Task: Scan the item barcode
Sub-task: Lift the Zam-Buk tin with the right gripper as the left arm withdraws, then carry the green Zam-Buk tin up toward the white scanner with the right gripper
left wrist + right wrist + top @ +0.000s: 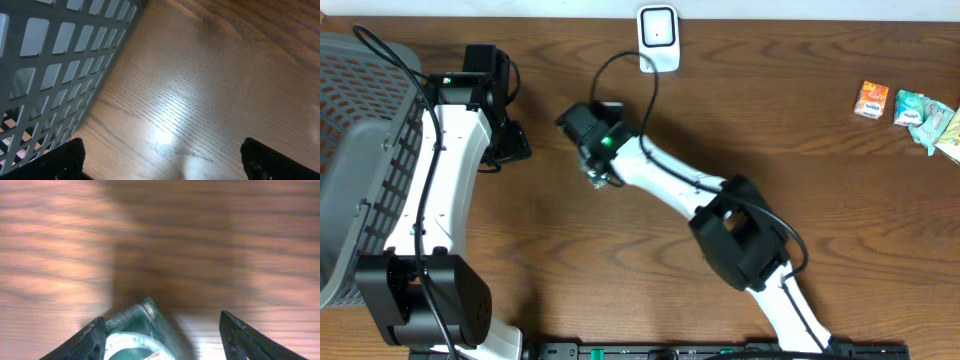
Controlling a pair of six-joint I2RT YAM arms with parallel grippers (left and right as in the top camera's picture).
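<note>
A dark green packet with white print lies on the wooden table between the fingers of my right gripper. It touches the left finger, while a gap separates it from the right finger; the jaws stand apart. From overhead, the right gripper points down at the table's middle and hides most of the packet. A white scanner stands at the far edge. My left gripper hangs open and empty over bare wood beside the basket.
A grey mesh basket fills the left side, and its wall is close to the left gripper. An orange carton and pale green packets lie at the far right edge.
</note>
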